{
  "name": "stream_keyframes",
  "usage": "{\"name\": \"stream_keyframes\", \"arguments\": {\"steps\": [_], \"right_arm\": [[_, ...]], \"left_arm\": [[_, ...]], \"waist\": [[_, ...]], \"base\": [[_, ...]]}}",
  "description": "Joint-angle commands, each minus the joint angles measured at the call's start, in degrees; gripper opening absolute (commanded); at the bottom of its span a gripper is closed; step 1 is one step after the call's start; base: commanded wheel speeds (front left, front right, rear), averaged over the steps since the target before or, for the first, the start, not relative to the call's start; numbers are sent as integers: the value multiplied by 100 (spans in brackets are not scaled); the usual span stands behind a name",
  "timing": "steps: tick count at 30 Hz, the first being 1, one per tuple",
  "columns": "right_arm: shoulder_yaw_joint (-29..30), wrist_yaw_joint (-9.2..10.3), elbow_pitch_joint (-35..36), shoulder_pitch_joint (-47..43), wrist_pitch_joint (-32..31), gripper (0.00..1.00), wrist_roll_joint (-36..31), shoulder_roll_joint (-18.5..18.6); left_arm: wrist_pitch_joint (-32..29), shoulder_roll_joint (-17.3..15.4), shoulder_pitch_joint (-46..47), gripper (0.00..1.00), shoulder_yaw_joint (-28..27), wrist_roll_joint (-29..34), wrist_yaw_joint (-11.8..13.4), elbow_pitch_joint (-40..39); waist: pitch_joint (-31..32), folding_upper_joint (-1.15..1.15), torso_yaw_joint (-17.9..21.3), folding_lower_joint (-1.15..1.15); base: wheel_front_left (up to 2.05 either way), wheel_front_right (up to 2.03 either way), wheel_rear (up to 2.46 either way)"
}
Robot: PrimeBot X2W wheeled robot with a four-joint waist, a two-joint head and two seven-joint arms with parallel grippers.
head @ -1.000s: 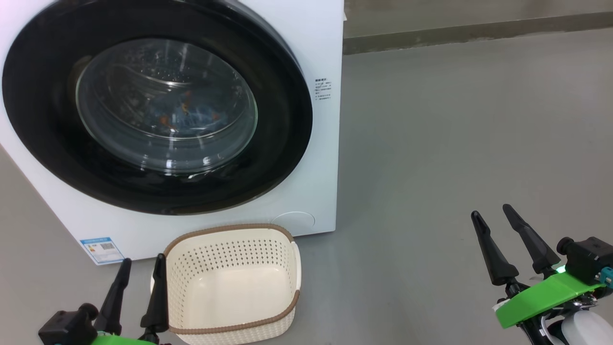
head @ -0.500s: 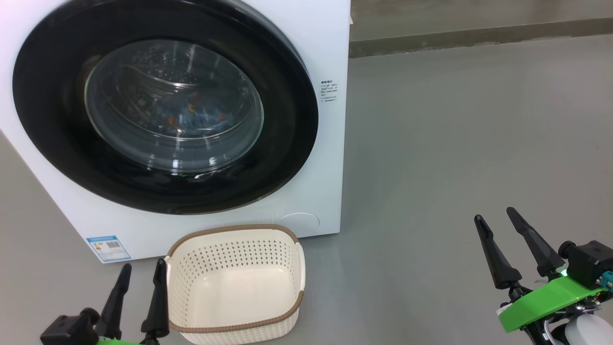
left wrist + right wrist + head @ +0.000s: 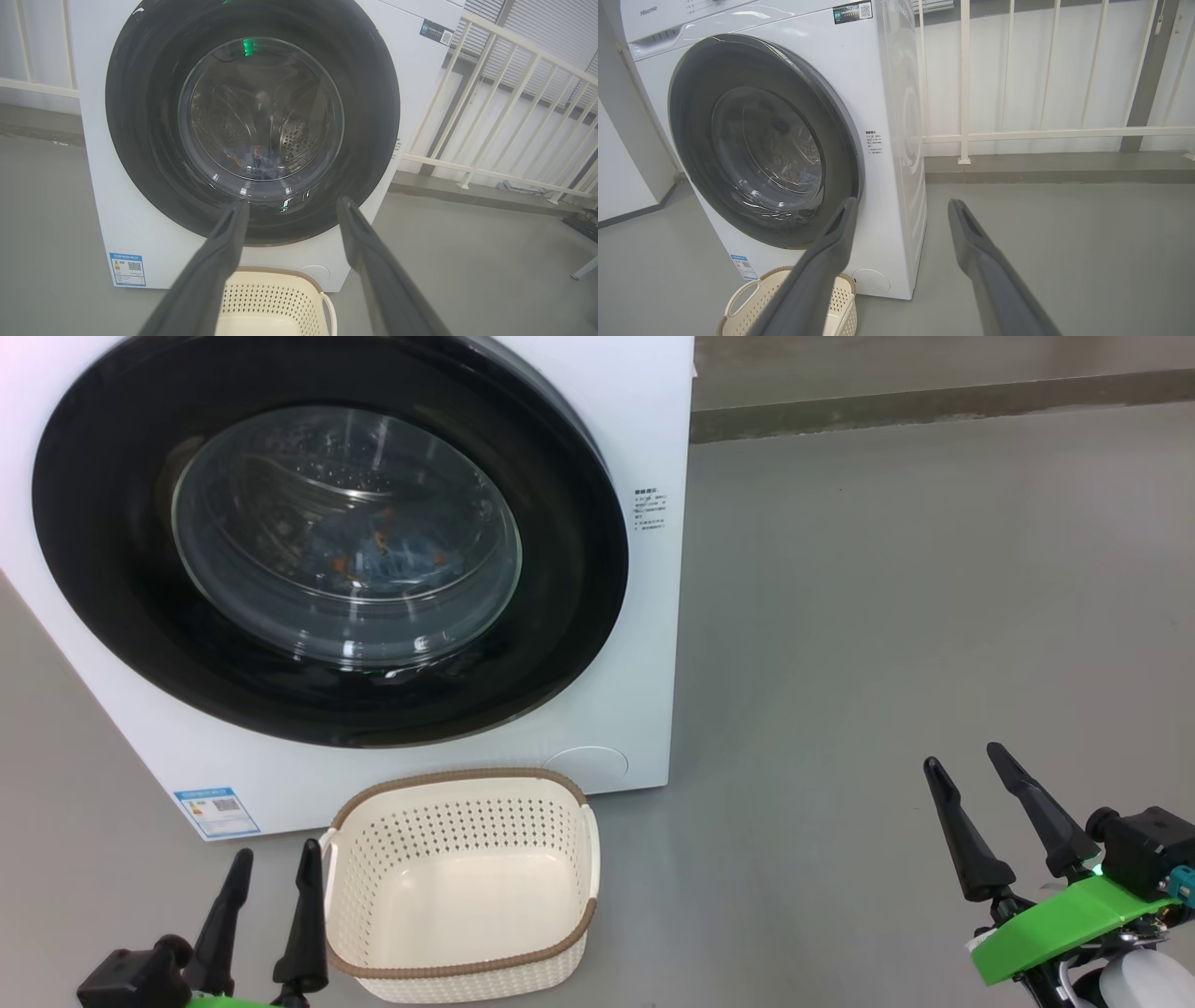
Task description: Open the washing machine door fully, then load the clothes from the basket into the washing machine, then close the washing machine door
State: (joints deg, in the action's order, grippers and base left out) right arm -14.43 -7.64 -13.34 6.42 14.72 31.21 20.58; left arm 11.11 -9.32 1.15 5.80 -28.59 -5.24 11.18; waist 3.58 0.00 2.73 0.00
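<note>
Fingers of the left gripper [image 3: 277, 851] are standing apart and empty in the head view, the inner one just beside the perforated cream basket [image 3: 464, 772] with its brown woven-look rim. The right gripper [image 3: 963, 756] is spreading empty, well apart from it, over smooth grey floor [image 3: 840, 616].

Beyond the left wrist's parted fingers, the glossy black round washing machine door [image 3: 140, 116] is lying shut, with the clothes [image 3: 257, 158] showing blue behind its bulging glass.

In the right wrist view, the white boxy washing machine [image 3: 878, 84] is standing left of and beyond the spread fingers.

Grey floor [image 3: 887, 616] carries 2 things: the white washing machine [image 3: 653, 653] at 11 o'clock and the cream basket [image 3: 457, 821] just before it, at 6 o'clock.
</note>
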Motion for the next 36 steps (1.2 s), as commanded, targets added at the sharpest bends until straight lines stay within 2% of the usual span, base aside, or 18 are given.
{"name": "stream_keyframes", "arguments": {"steps": [1, 36], "right_arm": [[-34, 15, 103, 81, 28, 100, -48, 104], [-45, 15, 61, 88, 28, 100, -39, 0]], "left_arm": [[49, -124, 135, 100, -165, 15, 31, -170], [84, -206, 111, 100, -96, -122, 127, -147]], "waist": [[-2, 0, -5, 0], [-8, 0, -90, 0]], "base": [[0, 0, 0], [0, 0, 0]]}}
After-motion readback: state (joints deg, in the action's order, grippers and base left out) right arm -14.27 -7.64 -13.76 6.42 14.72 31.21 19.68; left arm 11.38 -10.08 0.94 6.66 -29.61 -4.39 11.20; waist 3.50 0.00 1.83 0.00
